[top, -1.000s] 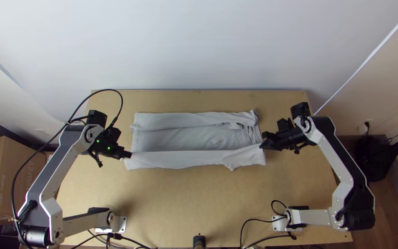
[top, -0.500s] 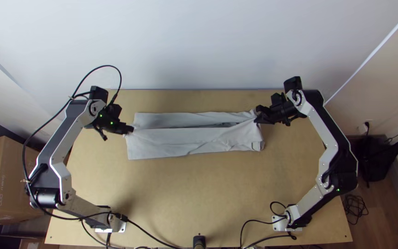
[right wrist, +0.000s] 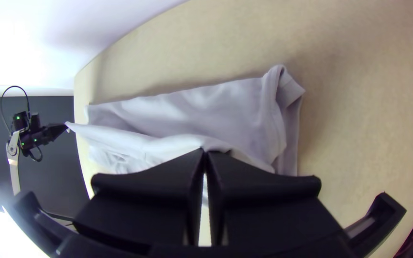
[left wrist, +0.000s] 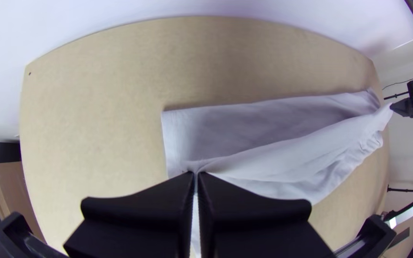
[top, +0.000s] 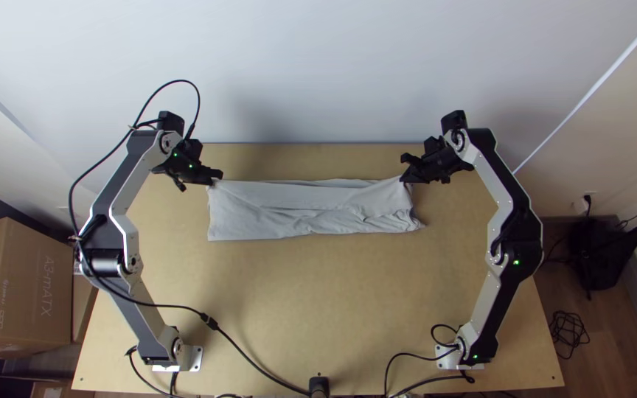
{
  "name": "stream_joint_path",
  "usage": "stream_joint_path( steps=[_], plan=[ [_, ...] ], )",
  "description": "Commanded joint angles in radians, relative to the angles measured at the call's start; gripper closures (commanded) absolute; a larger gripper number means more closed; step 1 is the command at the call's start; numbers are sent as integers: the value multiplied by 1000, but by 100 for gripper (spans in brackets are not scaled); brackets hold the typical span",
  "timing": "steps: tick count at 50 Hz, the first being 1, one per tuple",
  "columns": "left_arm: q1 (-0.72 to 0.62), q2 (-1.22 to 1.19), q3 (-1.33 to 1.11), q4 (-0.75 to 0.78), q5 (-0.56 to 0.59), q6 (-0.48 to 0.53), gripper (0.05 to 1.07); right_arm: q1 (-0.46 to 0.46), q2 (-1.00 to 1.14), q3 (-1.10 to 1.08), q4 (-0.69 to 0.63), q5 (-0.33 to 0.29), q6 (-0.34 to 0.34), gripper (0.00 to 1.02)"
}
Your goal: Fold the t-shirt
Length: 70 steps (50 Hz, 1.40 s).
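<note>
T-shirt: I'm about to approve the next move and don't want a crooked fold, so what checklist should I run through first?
1. Left tool shut on the t-shirt: ok.
2. Right tool shut on the t-shirt's other end: ok.
3. Held side laid down: not ok; it is raised and stretched between the two tools.
4. T-shirt within the table's edges: ok.
5. Upper layer smooth: not ok; it is creased, most of all toward the right arm's end.
6. Hidden inner layers flat: cannot tell; the upper layer covers them.
</note>
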State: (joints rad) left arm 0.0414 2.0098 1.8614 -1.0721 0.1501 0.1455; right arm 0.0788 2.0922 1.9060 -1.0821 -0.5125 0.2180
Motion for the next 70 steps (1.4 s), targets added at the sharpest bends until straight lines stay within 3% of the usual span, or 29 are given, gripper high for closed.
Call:
stream_joint_path(
  steps=[1, 14, 22, 23, 24, 25, 28, 29, 31, 41, 50, 54, 63, 68, 70],
  plan=[
    [3, 76, 67, 6, 8, -34, 104, -11, 83, 73, 1, 11, 21, 100],
    [0, 167, 79, 60, 9, -81, 104, -17, 243, 206, 40, 37, 55, 100],
    [-3, 179, 56, 74, 14, -101, 103, -14, 296, 243, 80, 92, 75, 99],
    [-3, 178, 48, 75, 14, -101, 98, -14, 298, 245, 83, 95, 77, 97],
    [-3, 176, 44, 81, 14, -101, 87, -14, 301, 245, 85, 98, 77, 87],
    [-3, 172, 38, 84, 14, -103, 68, -14, 302, 246, 87, 100, 77, 78],
    [-3, 156, 10, 89, 14, -103, 10, -13, 307, 245, 90, 112, 78, 34],
    [-3, 152, 2, 103, 14, -103, 9, -13, 307, 242, 90, 117, 78, 18],
    [0, 138, -14, 112, 17, -106, 9, -14, 305, 240, 90, 126, 78, 3],
    [45, 43, -94, 138, 80, -121, 9, -50, 167, 128, 209, 146, 115, 4],
    [123, -31, -177, 136, 255, -123, 9, -80, 0, -18, 251, 131, 124, 4],
    [152, -48, -219, 144, 339, -98, 9, -100, -64, -62, 258, 43, 169, 4],
    [186, -52, -318, 241, 367, -90, 9, -177, -143, -87, 261, -294, 365, 4],
    [198, -39, -346, 293, 370, -119, 9, -201, -173, -99, 261, -422, 419, 4],
    [198, -33, -355, 302, 370, -119, 9, -205, -184, -102, 261, -443, 426, 4]
  ],
)
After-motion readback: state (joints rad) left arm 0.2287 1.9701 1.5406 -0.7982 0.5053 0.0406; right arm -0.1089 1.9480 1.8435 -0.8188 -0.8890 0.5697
